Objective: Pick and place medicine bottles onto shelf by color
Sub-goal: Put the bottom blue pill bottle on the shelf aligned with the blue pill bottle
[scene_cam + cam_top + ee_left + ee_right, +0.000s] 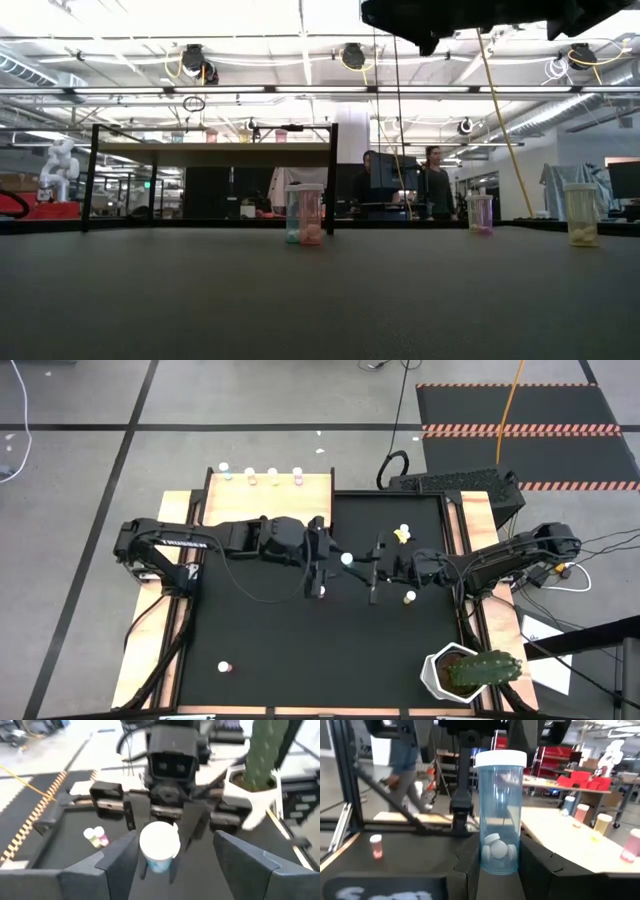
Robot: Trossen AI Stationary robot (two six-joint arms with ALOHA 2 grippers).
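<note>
While the right gripper [498, 865] clamps the blue medicine bottle [499, 815] low on its body, upright above mid-table, the left gripper [165, 855] faces it with fingers spread either side, not closed on it. A clean handover probably needs the left to close squarely before the right lets go. The shelf [268, 490], far left, already carries bottles; their colours are clear in the right wrist view.

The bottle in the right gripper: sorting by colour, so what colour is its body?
Pale blue with a white cap; the bottle shows best in the right wrist view.
</note>
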